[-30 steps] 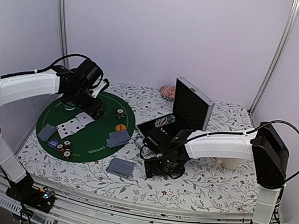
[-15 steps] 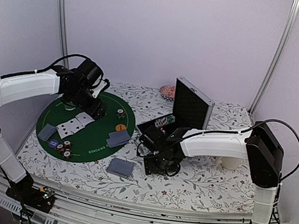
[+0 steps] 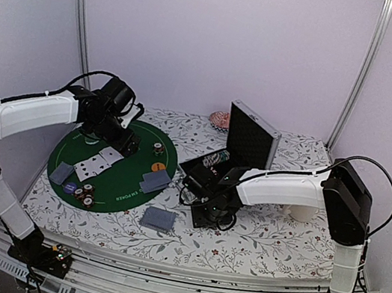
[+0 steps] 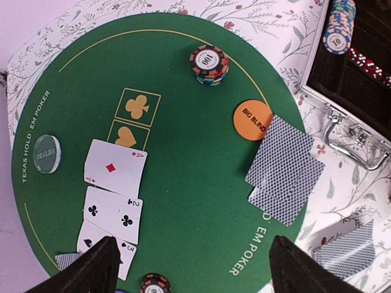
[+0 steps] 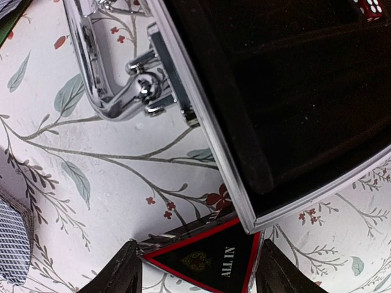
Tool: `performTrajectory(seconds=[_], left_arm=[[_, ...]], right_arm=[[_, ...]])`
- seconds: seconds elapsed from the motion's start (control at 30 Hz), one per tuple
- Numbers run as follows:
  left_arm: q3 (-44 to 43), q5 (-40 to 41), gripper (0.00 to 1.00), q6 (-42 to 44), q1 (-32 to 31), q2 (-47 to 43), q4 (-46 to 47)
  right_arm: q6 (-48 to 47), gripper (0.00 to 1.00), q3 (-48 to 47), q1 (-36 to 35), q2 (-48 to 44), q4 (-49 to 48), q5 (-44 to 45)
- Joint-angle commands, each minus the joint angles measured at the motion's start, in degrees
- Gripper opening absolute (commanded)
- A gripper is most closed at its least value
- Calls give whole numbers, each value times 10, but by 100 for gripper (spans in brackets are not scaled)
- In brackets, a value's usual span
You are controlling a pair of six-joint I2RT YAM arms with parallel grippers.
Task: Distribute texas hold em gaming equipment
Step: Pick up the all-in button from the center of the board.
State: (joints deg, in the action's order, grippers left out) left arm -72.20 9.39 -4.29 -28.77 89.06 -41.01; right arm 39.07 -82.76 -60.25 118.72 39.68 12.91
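Left wrist feed first: my left fingers (image 4: 91,271) stand spread wide with nothing between them, hovering over the green poker mat (image 4: 183,195). On the felt I've got the green dealer button (image 4: 46,152) at the left edge and three face-up cards (image 4: 113,195) fanned beside it. A chip stack (image 4: 209,64) sits near the far rim, with the orange big blind button (image 4: 253,120) and two face-down cards (image 4: 284,174) right beside it.

Across on the top external view, a face-down deck (image 3: 159,219) lies on the floral desk (image 3: 277,244), between the mat and the open silver case (image 3: 251,137).

Right wrist feed: my right fingers (image 5: 125,271) are roughly half open, one on either side of a black, red-edged triangular ALL IN marker (image 5: 204,259). It lies flat on the desk at the case's near corner. Its edges meet both fingers, but I can't tell whether they bite yet.

I judge the step in hand is picking up that marker to set it out with the rest. Next calls for a firm pinch on a thin flat piece. Then a lift clear of the case rim, which seems to overlap its tip, and a carry left to the mat without brushing the deck.
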Motion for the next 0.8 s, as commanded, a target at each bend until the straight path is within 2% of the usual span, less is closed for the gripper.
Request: performTrajectory(seconds=[0.0,0.13,0.37,0.5,0.6,0.77], left_arm=[[6,-11,87,4,-3,-1,9],[4,-23,87,3,-2,-8,9],[-4,-76,83,-10,-3,-28,11],[-7,-135,74,-33,-6,-40,16],[10,-237,66,-54,-17,-65,56],[97,-451,69,-145,-33,-127,244]], right_arm=[[-20,50,18,2,1,20,7],[-50,47,34,-6,-28,-4,9],[-125,47,86,-33,-119,-92,34],[-167,46,111,-40,-178,-152,54],[-218,46,130,-54,-224,-231,64],[-322,43,165,-86,-282,-345,105]])
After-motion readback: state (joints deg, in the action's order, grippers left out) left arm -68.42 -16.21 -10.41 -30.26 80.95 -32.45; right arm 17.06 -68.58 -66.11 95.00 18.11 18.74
